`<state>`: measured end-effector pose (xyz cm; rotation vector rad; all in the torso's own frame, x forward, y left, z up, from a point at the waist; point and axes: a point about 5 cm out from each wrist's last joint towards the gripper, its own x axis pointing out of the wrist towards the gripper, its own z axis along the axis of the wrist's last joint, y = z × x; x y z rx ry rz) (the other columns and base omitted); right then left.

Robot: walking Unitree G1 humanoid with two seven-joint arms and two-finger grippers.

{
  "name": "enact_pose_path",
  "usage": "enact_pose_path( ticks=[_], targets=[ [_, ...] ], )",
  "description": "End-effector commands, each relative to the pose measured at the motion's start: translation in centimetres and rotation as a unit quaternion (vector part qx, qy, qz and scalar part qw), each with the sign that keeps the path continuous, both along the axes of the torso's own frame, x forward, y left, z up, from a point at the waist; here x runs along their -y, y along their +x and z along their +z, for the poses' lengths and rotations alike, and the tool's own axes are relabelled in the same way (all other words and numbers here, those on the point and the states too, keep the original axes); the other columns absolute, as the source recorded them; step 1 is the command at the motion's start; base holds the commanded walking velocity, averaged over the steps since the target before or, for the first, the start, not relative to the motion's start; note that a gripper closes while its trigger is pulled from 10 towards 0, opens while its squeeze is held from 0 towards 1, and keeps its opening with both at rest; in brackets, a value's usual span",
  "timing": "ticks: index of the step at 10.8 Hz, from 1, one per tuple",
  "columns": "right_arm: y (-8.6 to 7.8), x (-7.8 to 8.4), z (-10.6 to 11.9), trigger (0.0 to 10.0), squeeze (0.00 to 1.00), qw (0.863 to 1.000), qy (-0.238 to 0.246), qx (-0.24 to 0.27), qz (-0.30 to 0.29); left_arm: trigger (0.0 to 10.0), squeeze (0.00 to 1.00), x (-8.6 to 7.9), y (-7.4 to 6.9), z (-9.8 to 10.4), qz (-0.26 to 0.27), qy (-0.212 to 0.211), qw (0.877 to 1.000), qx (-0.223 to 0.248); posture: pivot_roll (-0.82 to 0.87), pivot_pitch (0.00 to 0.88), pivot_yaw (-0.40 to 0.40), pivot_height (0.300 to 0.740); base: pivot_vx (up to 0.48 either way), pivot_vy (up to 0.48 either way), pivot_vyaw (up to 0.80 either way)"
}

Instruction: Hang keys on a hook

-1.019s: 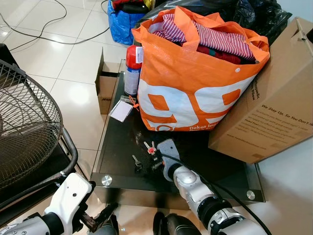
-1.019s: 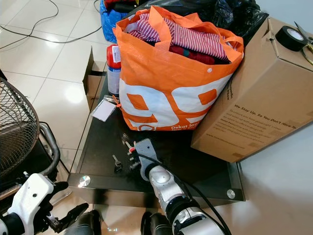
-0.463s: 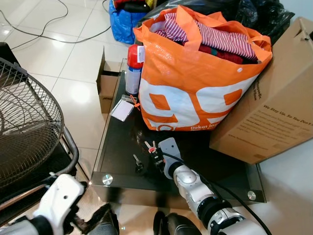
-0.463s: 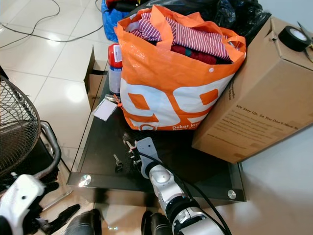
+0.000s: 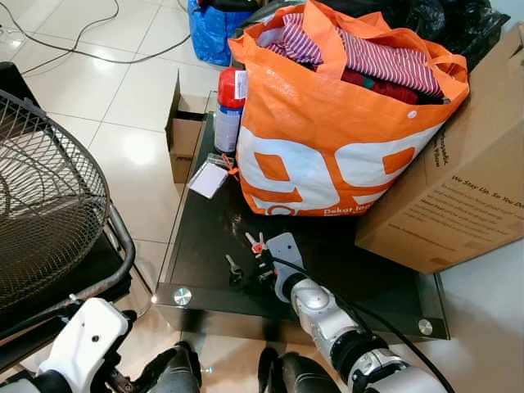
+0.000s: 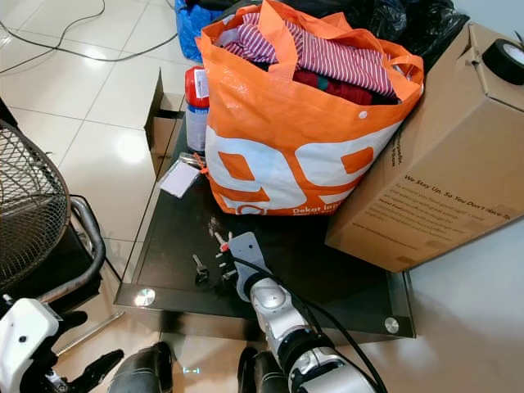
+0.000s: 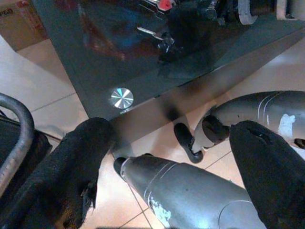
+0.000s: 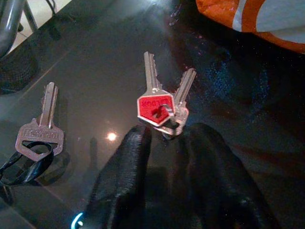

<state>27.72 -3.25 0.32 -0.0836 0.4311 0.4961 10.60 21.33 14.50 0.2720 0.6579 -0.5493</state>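
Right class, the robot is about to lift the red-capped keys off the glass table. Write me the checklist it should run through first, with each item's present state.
1. Right gripper down at the red-capped keys: ok, its fingertips sit at the key heads.
2. Firm grip on the bunch: cannot tell; the fingers close in on the ring, but no clamp is visible.
3. Single silver key out of the grasp: ok, it lies apart to one side.
4. Orange bag clear of the lift path: ok, it stands behind the keys.
5. Left gripper out of the way: ok, open, low beside the glass table.
6. Hook located: not ok, none in view.
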Motion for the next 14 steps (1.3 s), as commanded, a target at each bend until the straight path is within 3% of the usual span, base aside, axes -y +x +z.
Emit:
enact_pose_path(
  ticks=[1,7,8,9,10,13,14],
  targets=[
    [-2.1,-6.4,1.2,2.8,0.0,0.996,0.085,-0.023,0.03,10.0,0.0,0.3,-0.5,0.1,-0.007,-0.006,1.0,-0.009,0.17,0.264,-0.165,0.74,0.0,0.0,0.0],
    [-2.1,-6.3,1.4,2.6,0.0,0.995,0.099,-0.012,0.03,10.0,0.0,0.5,-0.7,-0.1,-0.007,-0.012,1.0,-0.016,0.16,0.251,-0.166,0.74,0.0,0.0,0.0],
    [-2.0,-5.8,1.3,1.2,0.0,0.995,0.096,-0.005,0.031,10.0,0.0,0.8,-0.5,-0.5,-0.009,-0.019,1.0,-0.016,0.14,0.229,-0.167,0.74,0.0,0.0,0.0],
    [-1.8,-5.4,1.3,0.7,0.0,0.995,0.094,-0.001,0.03,10.0,0.0,1.0,-0.3,-0.8,-0.011,-0.023,1.0,-0.014,0.13,0.206,-0.167,0.74,0.0,0.0,0.0],
    [-1.2,-4.3,1.5,0.0,0.0,0.995,0.093,0.012,0.022,10.0,0.0,1.2,0.7,-1.3,-0.012,-0.029,0.999,-0.002,0.11,0.162,-0.163,0.74,0.0,0.0,0.0],
    [1.0,0.3,2.3,0.0,0.0,0.996,0.053,0.059,0.03,10.0,0.0,2.7,5.2,-3.2,-0.026,-0.055,0.997,0.049,0.02,0.001,-0.123,0.74,0.0,0.0,0.0],
    [1.4,1.4,2.7,0.0,0.0,0.996,0.049,0.069,0.024,10.0,0.0,3.1,6.2,-3.6,-0.026,-0.055,0.996,0.061,0.0,0.0,-0.109,0.74,0.0,0.0,0.0]
  ],
)
